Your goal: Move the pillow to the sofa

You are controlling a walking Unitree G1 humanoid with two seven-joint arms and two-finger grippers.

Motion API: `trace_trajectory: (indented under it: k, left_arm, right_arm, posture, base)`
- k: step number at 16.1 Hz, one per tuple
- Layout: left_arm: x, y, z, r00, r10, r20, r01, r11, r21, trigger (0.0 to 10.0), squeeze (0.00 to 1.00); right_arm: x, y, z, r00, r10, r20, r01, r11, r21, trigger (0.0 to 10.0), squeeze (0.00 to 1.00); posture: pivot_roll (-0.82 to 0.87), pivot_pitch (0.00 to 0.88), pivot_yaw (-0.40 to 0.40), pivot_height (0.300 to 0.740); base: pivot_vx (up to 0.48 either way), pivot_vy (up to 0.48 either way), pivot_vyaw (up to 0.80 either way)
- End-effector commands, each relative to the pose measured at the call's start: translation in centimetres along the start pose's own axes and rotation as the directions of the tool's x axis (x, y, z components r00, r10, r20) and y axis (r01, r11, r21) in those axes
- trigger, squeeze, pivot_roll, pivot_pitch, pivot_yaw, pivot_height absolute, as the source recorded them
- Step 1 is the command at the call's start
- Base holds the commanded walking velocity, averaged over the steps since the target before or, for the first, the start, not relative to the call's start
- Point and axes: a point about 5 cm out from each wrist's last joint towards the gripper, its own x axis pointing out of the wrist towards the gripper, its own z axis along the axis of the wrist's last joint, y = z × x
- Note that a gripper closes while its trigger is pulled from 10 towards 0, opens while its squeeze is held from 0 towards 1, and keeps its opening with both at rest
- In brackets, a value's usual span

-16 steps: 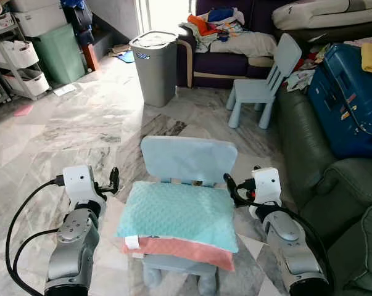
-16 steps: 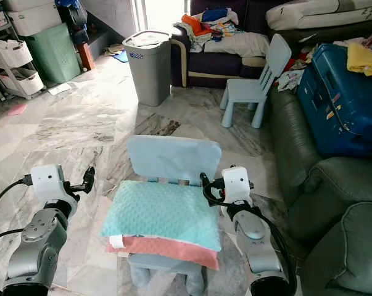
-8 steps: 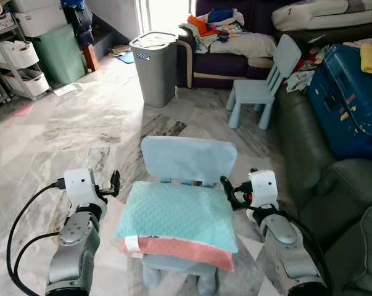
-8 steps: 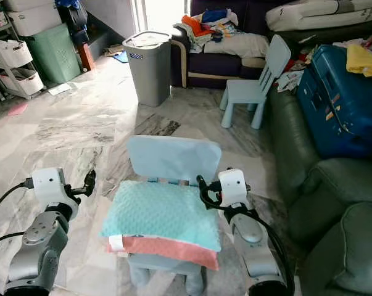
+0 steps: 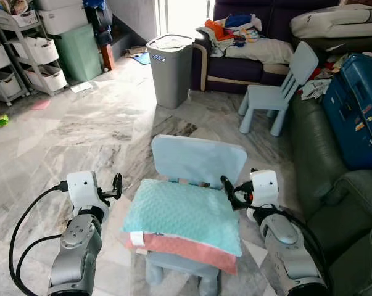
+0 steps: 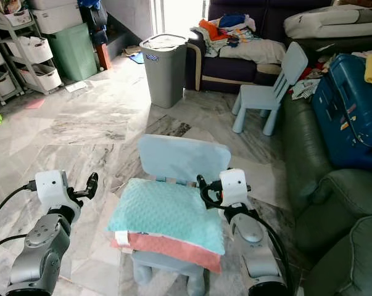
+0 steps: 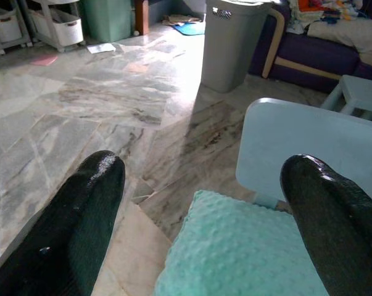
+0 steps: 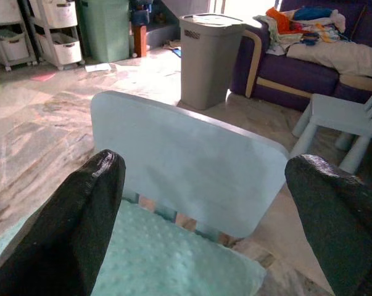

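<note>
A teal dimpled pillow [image 5: 182, 213] with a coral underside lies on the seat of a small light-blue chair [image 5: 199, 160] right in front of me. My left gripper [image 5: 116, 184] hovers open just off the pillow's left edge, apart from it. At the pillow's right rear corner my right gripper [image 5: 229, 190] is open too, close beside the chair back. The left wrist view shows the pillow [image 7: 247, 256] between the two black fingers [image 7: 81, 216]. A dark green sofa [image 5: 334, 191] stands to my right.
A blue suitcase [image 5: 355, 111] lies on the green sofa. Behind stand a second small blue chair [image 5: 278, 92], a grey laundry bin [image 5: 171, 69] and a purple sofa [image 5: 247, 65] heaped with clothes. Storage shelves [image 5: 34, 52] line the far left. Marble floor [image 5: 81, 129] lies open on the left.
The whole view has shifted, so the camera moved; the chair and pillow sit slightly more to the right. Both grippers hold nearly the same places beside the pillow.
</note>
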Motion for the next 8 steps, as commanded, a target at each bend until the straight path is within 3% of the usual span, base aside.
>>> trace_trajectory:
  k: [1,8]
  left_arm:
    - [0.18,-0.03,0.08,1.000,-0.009,-0.004,0.009,1.000,0.010,10.0,0.00]
    - [-0.30,-0.09,-0.23,0.999,-0.033,-0.024,0.033,0.999,0.014,10.0,0.00]
  right_arm:
    - [-0.05,0.00,0.24,1.000,-0.002,0.005,0.002,1.000,0.011,10.0,0.00]
    - [-0.64,0.19,-0.08,1.000,-0.012,-0.008,0.013,0.999,0.039,10.0,0.00]
  posture:
    - [0.02,0.000,0.007,0.740]
    - [0.02,0.000,0.018,0.740]
  base:
    - [0.000,0.000,0.00]
    - [0.000,0.000,0.00]
